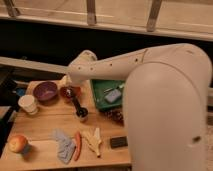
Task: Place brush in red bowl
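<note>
your tool hovers just over the red bowl; you cannot tell its state. the brush lies on the bench, handle toward the bowl, head beside a banana peel and carrot.

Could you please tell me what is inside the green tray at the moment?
The green tray holds a grey-blue object; the arm covers its right side. The end effector hangs over the red bowl.
</note>
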`<state>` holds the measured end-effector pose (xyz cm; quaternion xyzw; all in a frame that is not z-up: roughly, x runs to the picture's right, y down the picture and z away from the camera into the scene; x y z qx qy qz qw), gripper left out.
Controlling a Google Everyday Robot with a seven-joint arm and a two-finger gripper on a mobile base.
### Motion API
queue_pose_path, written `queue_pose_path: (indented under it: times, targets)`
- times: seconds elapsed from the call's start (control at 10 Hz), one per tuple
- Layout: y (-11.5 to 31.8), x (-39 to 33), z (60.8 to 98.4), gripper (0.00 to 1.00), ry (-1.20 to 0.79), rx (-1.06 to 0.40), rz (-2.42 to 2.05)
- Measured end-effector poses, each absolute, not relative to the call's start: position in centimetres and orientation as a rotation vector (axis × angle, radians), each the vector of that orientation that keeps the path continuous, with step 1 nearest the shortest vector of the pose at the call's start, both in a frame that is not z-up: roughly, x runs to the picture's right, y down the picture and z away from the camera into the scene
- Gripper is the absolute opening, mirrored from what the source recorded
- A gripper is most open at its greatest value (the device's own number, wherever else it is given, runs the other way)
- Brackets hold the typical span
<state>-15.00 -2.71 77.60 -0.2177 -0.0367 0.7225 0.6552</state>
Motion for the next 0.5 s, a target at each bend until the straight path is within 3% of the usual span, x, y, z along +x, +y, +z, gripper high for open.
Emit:
queue_pose_path:
  times: [0.5]
  targets:
    - [-2.69,-14.45,76.95,0.80,-0.096,-0.486,1.653]
